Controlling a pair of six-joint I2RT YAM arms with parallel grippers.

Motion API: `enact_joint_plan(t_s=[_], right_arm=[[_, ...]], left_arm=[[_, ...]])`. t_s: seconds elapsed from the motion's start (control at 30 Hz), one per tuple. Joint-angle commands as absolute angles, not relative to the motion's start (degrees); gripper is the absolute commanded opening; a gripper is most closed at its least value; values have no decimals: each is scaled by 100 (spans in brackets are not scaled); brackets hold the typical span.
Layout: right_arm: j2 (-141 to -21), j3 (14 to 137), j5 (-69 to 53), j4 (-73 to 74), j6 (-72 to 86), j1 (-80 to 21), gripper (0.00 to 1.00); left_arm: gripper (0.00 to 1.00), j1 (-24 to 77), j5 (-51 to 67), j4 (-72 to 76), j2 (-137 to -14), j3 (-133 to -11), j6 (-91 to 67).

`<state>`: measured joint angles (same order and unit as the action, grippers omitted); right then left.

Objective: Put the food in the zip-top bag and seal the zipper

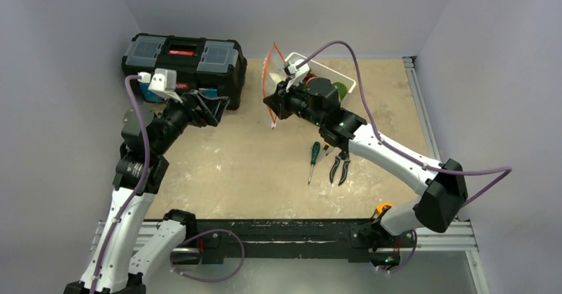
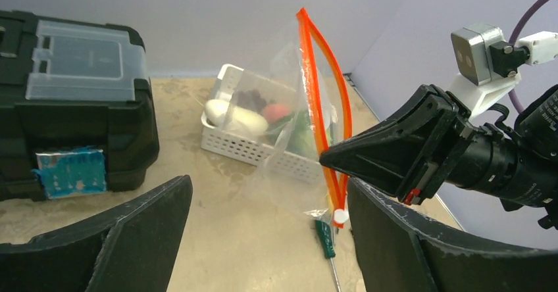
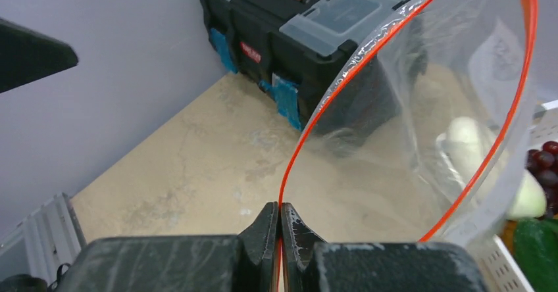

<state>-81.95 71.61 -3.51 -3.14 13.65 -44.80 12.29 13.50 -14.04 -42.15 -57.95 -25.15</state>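
The zip-top bag [image 2: 289, 108] hangs upright over the tabletop [image 1: 232, 168], between a black toolbox [image 1: 182, 59] on the left and a white slotted basket [image 2: 243, 148] on the right, just in front of the basket. The right fingers [image 2: 332, 157] are pressed shut on one side of the orange-red zipper [image 2: 309, 75], partway down its length. The two sides of the strip bow apart above that pinch, so the mouth gapes in a long narrow loop. The small white slider [image 2: 340, 216] sits at the low end of the strip, below the pinch; from here I cannot tell whether the bag's lower edge touches the tabletop.

The food [image 2: 220, 112] lies in the basket; a pale oblong piece [image 2: 249, 120] shows through the clear film, with dark grapes [image 3: 543, 159] beside it and a green cucumber [image 3: 536, 246] at the near corner.

The left fingers [image 1: 219, 112] are spread wide, hovering just in front of the toolbox, well apart from the bag and pointed toward its open mouth.

A green-handled screwdriver [image 1: 313, 160] and a pair of pliers [image 1: 341, 165] lie side by side on the tabletop under the right arm, nearer the arm bases than the bag; the screwdriver's handle end lies just below the slider as seen from the left wrist.
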Motion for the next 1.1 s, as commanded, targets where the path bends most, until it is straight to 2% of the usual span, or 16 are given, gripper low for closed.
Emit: enact_joint_plan(t_s=[0.0, 0.1, 0.2, 0.33, 0.43, 0.77, 0.9, 1.07], right_arm=[[-8497, 6908, -569, -752, 1591, -4615, 0], [-8776, 6735, -646, -1047, 1858, -4683, 0], [-8933, 6601, -674, -1247, 2022, -4702, 0], [-9001, 6478, -827, -1439, 2190, -4720, 0], [-9026, 6461, -837, -1507, 2241, -4733, 0], [-9055, 6555, -748, -1516, 2321, -4830, 0], [-9121, 6694, -399, -1426, 2308, -5026, 0], [-9206, 6875, 67, -1360, 2343, -5358, 0]], left_arm=[[86, 1240, 1831, -1308, -4581, -5984, -2707], [79, 1239, 1647, -2006, -5128, -6396, -2708], [65, 1240, 1534, -2842, -5817, -6889, -2702], [60, 1244, 2271, -3177, -6580, -7228, -2717], [53, 1239, 2430, -3266, -6804, -7307, -2792], [49, 1248, 1627, -3282, -6583, -7120, -2848], [55, 1252, 1830, -3259, -6771, -7143, -2900], [56, 1265, 1875, -3325, -6948, -7200, -2884]])
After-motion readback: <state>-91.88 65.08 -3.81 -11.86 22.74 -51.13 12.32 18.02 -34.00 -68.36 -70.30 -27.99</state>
